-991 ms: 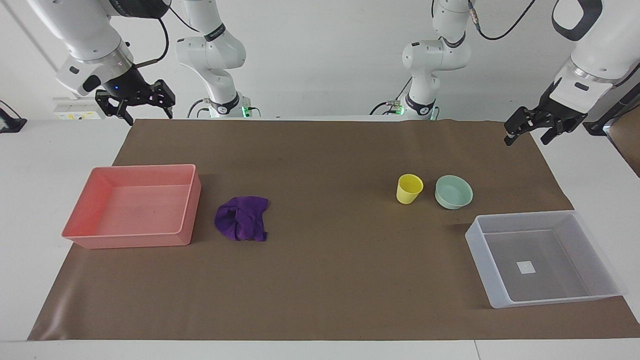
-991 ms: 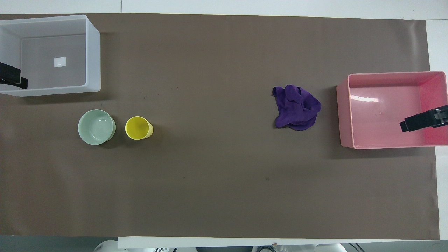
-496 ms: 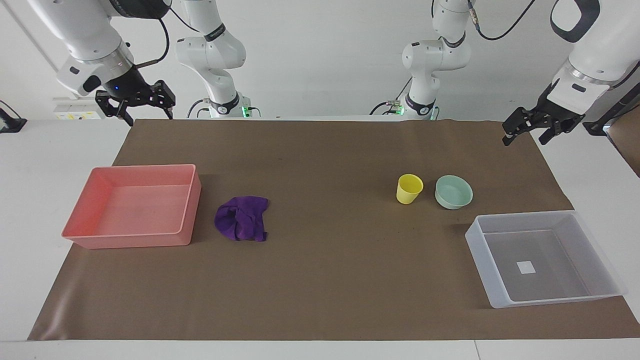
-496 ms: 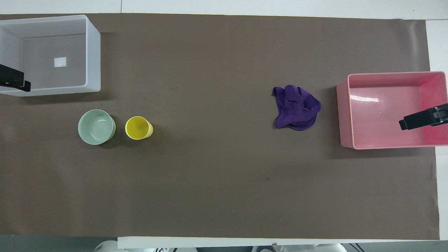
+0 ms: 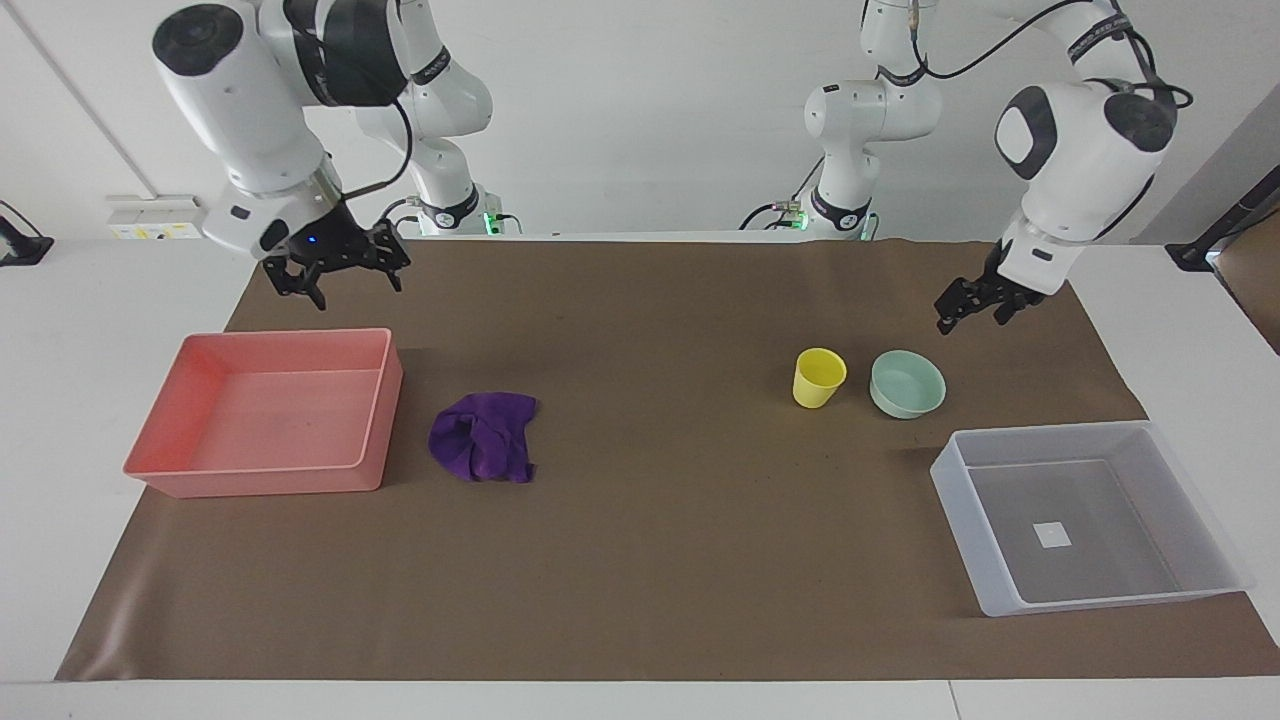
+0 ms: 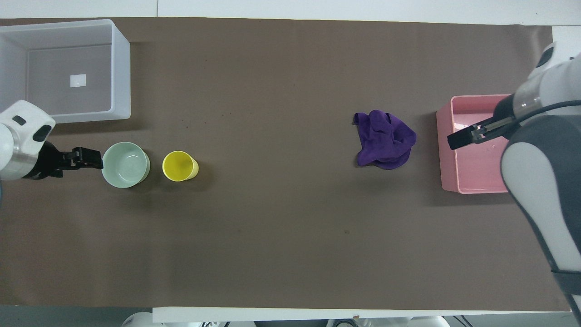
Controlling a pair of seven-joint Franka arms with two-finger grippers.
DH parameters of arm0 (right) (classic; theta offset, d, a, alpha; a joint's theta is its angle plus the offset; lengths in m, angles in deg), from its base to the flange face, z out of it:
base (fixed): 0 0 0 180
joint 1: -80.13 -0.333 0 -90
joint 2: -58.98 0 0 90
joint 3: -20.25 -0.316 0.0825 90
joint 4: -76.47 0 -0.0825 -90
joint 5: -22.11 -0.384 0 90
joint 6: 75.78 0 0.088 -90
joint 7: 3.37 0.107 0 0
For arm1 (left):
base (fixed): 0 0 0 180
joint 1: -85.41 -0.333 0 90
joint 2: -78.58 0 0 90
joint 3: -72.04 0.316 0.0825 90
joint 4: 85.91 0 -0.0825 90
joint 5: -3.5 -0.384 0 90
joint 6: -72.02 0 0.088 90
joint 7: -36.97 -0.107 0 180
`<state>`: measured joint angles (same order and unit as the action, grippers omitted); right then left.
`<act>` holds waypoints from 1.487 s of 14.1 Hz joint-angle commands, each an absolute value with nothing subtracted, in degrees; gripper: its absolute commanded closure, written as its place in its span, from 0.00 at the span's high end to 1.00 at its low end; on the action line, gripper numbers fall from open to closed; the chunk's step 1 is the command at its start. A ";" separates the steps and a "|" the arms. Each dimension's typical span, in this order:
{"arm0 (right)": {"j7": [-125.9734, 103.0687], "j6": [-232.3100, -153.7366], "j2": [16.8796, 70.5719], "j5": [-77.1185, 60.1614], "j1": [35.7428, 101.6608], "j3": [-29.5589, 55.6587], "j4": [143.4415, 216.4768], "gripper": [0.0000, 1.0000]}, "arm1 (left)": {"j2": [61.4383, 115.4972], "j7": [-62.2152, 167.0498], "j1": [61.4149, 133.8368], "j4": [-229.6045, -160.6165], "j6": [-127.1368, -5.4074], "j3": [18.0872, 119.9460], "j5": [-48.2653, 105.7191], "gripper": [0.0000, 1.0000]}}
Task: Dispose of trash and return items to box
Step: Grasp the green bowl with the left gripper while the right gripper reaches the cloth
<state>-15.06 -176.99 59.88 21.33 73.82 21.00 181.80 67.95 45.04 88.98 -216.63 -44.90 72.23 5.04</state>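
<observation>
1. Your left gripper (image 5: 968,312) hangs in the air above the brown mat (image 5: 640,560), near the mint-green bowl (image 5: 907,384) but not touching it. In the overhead view its tip (image 6: 86,158) sits just beside the bowl's rim, toward the left arm's end of the table. Jaws released, nothing between them.

2. Your right gripper (image 5: 340,270) is raised over the mat close to the pink tray (image 5: 262,480). In the overhead view it (image 6: 467,136) overlaps that tray's edge, on the side toward the purple rag. Jaws spread apart, empty.

3. Purple rag (image 5: 484,436): crumpled on the mat, lying just beside the pink tray, apart from its wall. Neither gripper touches it. In the overhead view the rag (image 6: 383,140) lies between the tray and the middle of the table.

4. Yellow cup (image 5: 819,377): upright on the mat, mouth up, just beside the mint-green bowl with a small gap between them. From above the cup (image 6: 179,166) and the bowl (image 6: 125,164) sit in a row along the table.

5. Bowl: upright, looks empty, on the mat nearer to the robots than the translucent box.

6. Translucent box (image 5: 1000,590): at the left arm's end of the table, farther from the robots than cup and bowl. A small white square (image 5: 1052,535) shows on its bottom. In the overhead view the box (image 6: 120,68) holds none of the items.

7. Pink tray: at the right arm's end of the table; no rag inside.
</observation>
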 commanded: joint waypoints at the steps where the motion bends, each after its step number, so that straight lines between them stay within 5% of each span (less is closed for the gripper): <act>1: -13.57 -183.42 54.69 20.79 71.35 20.95 182.82 0.99 | 67.84 46.38 89.45 -226.69 -58.70 72.48 5.17 1.00; 3: -13.12 -189.47 51.17 20.79 68.45 20.95 184.74 0.99 | 71.62 46.64 89.45 -226.98 -62.79 72.48 5.17 0.93; 5: -12.69 -197.91 49.58 20.79 67.21 20.95 189.56 0.99 | 73.57 50.85 89.63 -226.98 -65.34 72.48 5.17 0.24; 7: -12.33 -201.88 46.60 20.70 66.86 20.87 190.90 0.99 | 73.84 50.69 89.54 -226.98 -65.88 72.57 5.17 0.05; 10: -12.07 -208.30 43.43 20.70 66.07 20.87 193.97 0.86 | 73.92 50.69 89.45 -226.71 -65.88 72.57 5.17 0.00; 12: -12.07 -207.80 43.60 20.70 66.15 20.87 194.69 0.37 | 74.01 50.77 89.54 -225.58 -64.92 72.57 5.17 0.00; 15: -10.66 -205.95 44.65 20.70 65.89 20.78 194.07 0.04 | 71.04 50.86 89.63 -219.72 -52.59 72.40 5.17 0.00; 18: -10.75 -199.82 47.63 20.79 66.24 20.87 191.45 0.00 | 70.76 50.60 89.19 -205.93 -36.83 72.48 5.17 0.00; 21: -10.75 -193.66 51.23 20.79 66.24 20.87 188.02 0.00 | 75.32 50.77 87.88 -197.37 -37.98 73.27 6.05 0.00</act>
